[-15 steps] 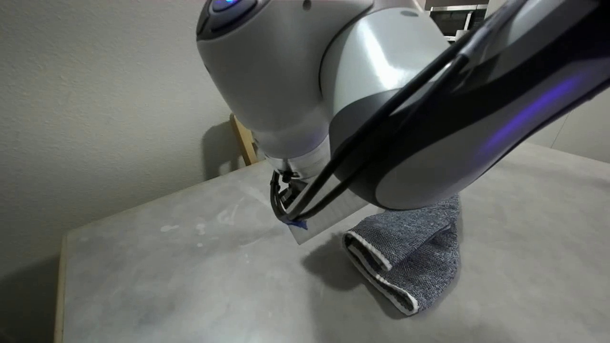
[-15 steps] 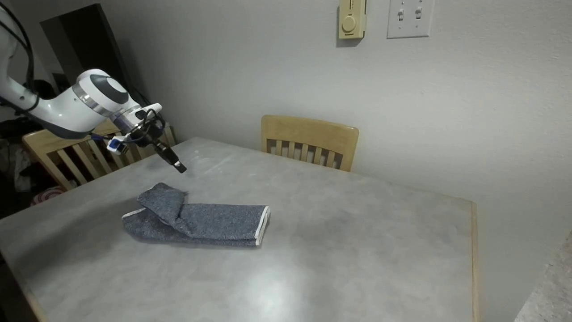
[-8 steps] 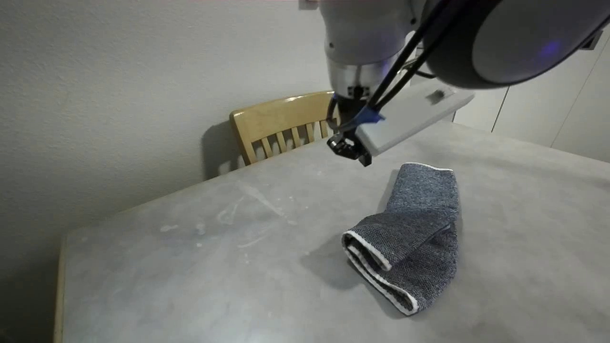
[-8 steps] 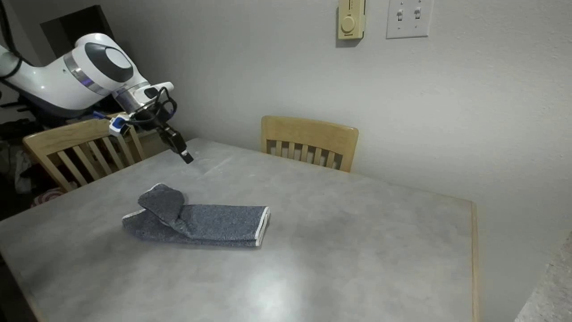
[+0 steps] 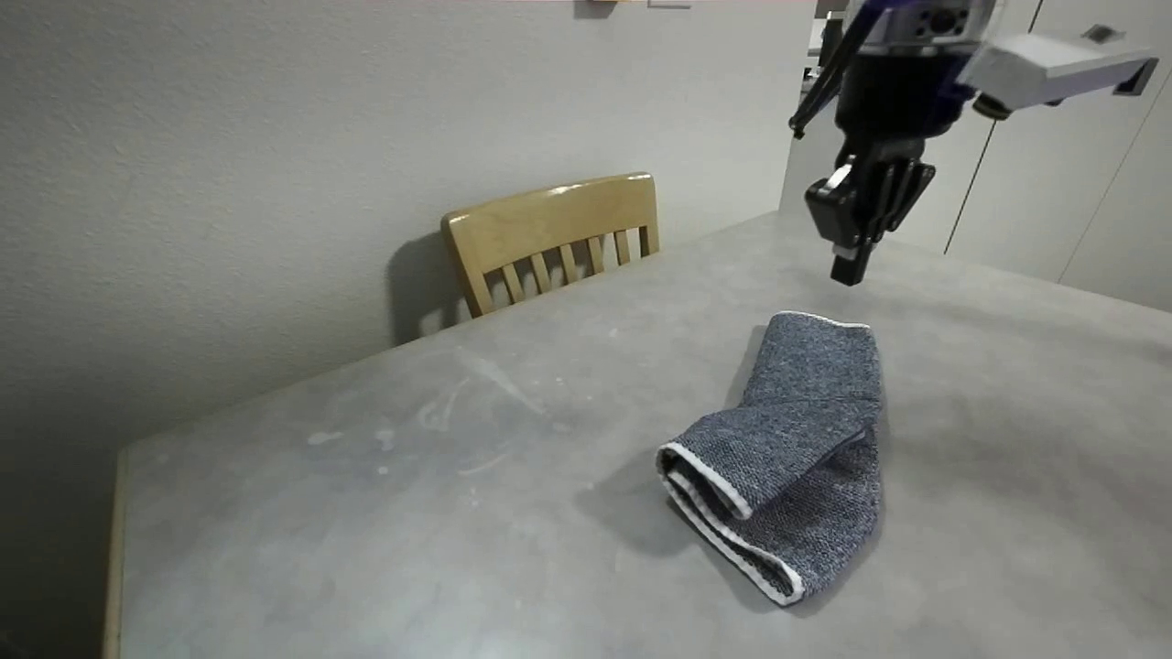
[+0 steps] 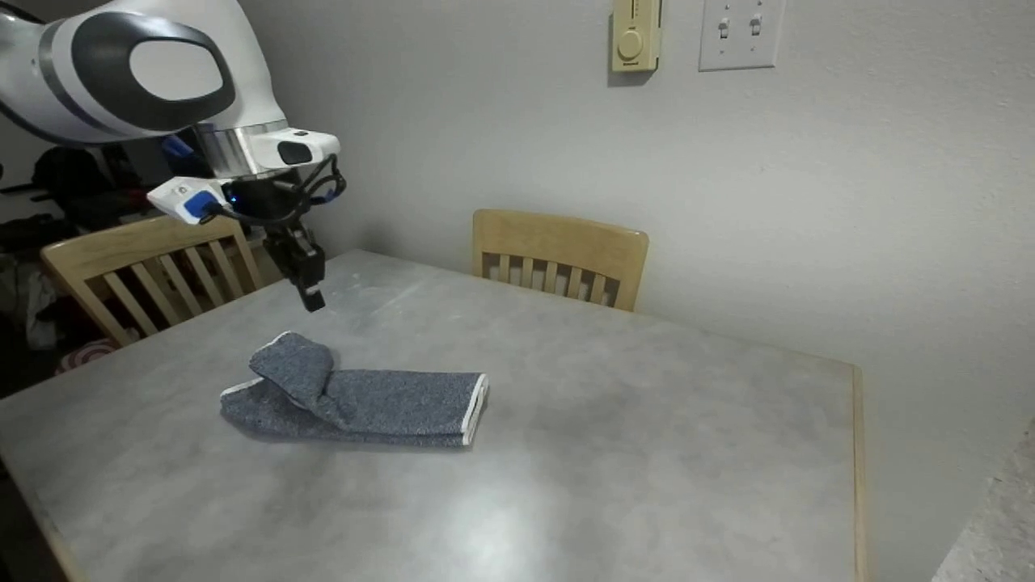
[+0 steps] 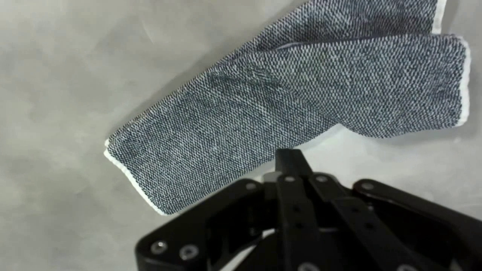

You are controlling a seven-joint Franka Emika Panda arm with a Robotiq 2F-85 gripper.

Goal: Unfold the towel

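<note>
The blue-grey towel (image 5: pixel 810 366) with white edge trim lies folded into a strip on the table, and shows in both exterior views (image 6: pixel 404 400). One end is a flat layered strip. At the other end a top flap is turned aside at an angle, with a bend near the middle. In the wrist view the towel (image 7: pixel 226 128) fills the upper part. My gripper (image 5: pixel 850 265) is shut and empty in the air above the table, apart from the towel. Its tips (image 7: pixel 293 160) overlap the towel's long edge in the wrist view. It points downward in an exterior view (image 6: pixel 314 299).
The grey table (image 6: pixel 647 436) carries the towel. A wooden chair (image 6: pixel 558 234) stands at the table's edge by the wall and also shows in an exterior view (image 5: pixel 549 220). Another wooden chair (image 6: pixel 145 242) stands behind the arm. A wall runs along the table.
The arm has swung off from in front of the towel, and the gripper has turned from a slant to more nearly straight down. The gripper has closed. The towel has not moved.
</note>
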